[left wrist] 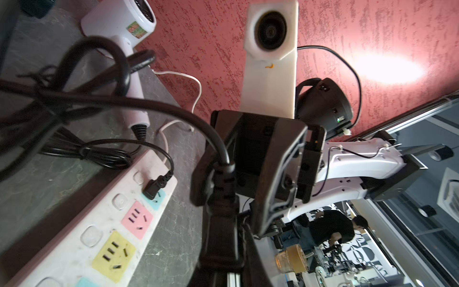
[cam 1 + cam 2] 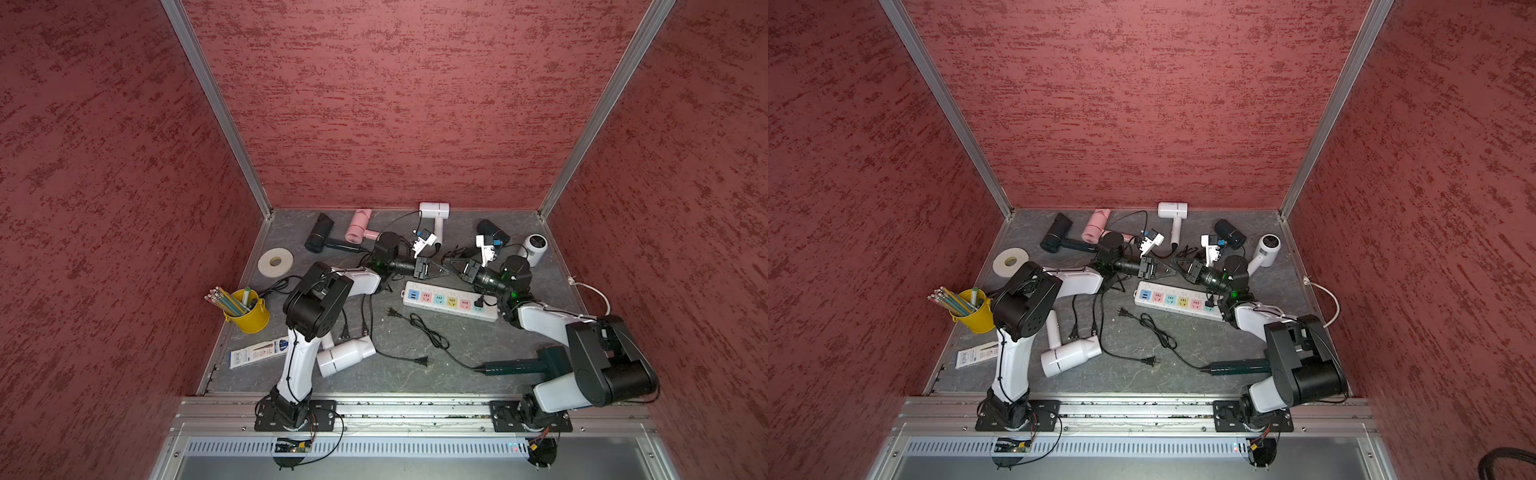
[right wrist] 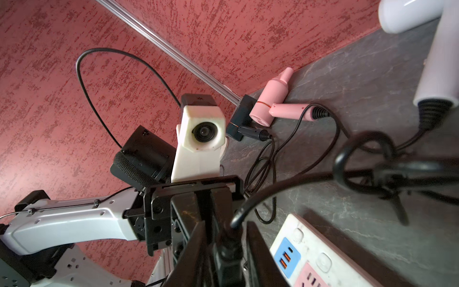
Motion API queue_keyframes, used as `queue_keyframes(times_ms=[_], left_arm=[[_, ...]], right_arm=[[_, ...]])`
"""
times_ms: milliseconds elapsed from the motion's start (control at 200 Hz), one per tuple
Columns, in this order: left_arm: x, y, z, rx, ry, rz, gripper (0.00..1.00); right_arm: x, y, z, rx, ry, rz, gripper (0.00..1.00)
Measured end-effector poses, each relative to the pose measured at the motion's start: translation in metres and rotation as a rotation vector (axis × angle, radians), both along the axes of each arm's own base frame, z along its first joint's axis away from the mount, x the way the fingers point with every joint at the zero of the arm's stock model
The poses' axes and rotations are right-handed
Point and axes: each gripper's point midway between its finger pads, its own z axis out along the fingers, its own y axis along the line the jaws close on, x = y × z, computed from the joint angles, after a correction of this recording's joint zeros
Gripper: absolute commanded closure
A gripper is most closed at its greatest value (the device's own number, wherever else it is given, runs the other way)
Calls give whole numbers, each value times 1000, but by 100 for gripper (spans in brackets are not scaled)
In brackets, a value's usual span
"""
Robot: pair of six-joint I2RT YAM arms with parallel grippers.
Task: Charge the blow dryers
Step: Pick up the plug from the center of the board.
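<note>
The left claw [image 2: 441, 272] is pressed onto a glossy black plug [image 1: 222, 179]. The right claw [image 2: 454, 264], tip to tip with it, stands spread on either side of that plug. Both hang well above and behind the power strip [image 2: 449, 300], a smooth white bar with pastel square sockets; a second plug [image 2: 478, 306] sits in the teal one. The rubbery cord [image 1: 149, 104] runs into a knotted bundle, and I cannot trace its dryer. The T-shaped blow dryers lie on the grey veined worktop [image 2: 395, 382]. At the back are the left black dryer [image 2: 319, 232], pink dryer [image 2: 358, 226], square-headed white dryer [image 2: 434, 209], right black dryer [image 2: 490, 228] and grille-faced white dryer [image 2: 537, 246]. Nearer are the large white dryer [image 2: 347, 355] and dark green dryer [image 2: 515, 366]. A yellow bucket [image 2: 249, 320] holds pencils [image 2: 220, 299] and a marker [image 2: 247, 293].
</note>
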Motion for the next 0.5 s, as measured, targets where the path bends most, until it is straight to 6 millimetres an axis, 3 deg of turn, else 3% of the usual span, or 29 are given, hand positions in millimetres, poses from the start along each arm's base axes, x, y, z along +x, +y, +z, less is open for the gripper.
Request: queue_keyframes(times_ms=[130,306,501], left_arm=[[7,-1,-14,88,-30,46,94],[11,-3,-16,194,-153,111,96],[7,-13,-21,324,-338,167,99]], right_arm=[[4,-3,2,-34,47,-25,46],[17,-9,11,-105,130,-68,39],[13,-14,0,-164,259,-74,38]])
